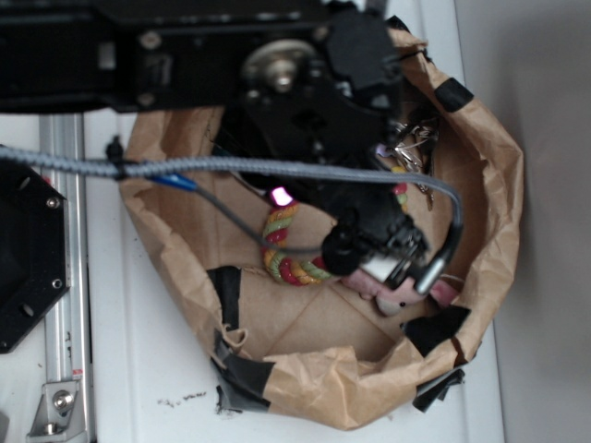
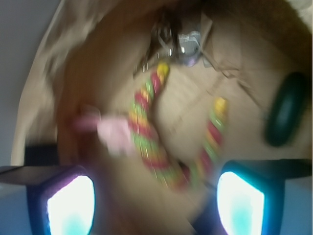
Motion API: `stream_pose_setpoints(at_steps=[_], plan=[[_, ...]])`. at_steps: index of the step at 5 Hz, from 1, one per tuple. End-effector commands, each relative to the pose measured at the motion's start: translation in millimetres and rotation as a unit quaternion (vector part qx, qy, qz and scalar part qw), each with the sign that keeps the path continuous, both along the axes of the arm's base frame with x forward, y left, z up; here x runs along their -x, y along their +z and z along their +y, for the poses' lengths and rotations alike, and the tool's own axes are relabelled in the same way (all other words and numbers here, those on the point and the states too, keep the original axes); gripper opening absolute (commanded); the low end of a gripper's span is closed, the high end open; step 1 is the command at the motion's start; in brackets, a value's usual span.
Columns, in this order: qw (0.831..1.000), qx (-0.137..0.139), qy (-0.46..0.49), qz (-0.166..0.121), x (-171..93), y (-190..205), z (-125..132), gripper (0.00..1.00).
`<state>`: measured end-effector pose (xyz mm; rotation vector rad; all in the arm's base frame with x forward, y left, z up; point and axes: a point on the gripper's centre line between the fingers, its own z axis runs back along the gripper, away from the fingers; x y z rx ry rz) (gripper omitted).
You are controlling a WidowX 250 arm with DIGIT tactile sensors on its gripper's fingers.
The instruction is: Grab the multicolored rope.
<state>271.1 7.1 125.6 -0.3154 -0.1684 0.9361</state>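
The multicolored rope (image 1: 282, 247) is a thick twisted toy of red, yellow and light green strands bent in a U. It lies on the floor of a brown paper bag. In the wrist view the rope (image 2: 146, 132) shows with its bend just ahead of my fingers, blurred. My gripper (image 2: 155, 200) is open, its two glowing pads wide apart, with nothing between them. In the exterior view the gripper (image 1: 397, 254) hangs above the bag, right of the rope and over the pink plush.
The pink plush (image 2: 113, 132) lies against the rope's left leg. A dark green oval case (image 2: 286, 115) rests at the right. Metal keys (image 2: 178, 41) lie at the far end. The paper bag's crumpled walls (image 1: 489, 157) ring everything. A grey cable (image 1: 212, 166) crosses above.
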Motion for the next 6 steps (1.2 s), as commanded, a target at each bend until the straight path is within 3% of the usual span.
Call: stream_pose_setpoints(at_steps=[1,2,3,5,6], plan=[[1.000,-0.013,0.028,0.002,-37,-36,15,1.00],[1.000,-0.016,0.023,0.011,-51,-52,11,1.00],[0.999,-0.003,0.009,0.041,-58,-69,-1,0.00],[0.992,-0.005,-0.091,0.089,-36,-60,-25,0.00],[0.985,-0.020,-0.161,0.055,-32,-24,-19,0.00]])
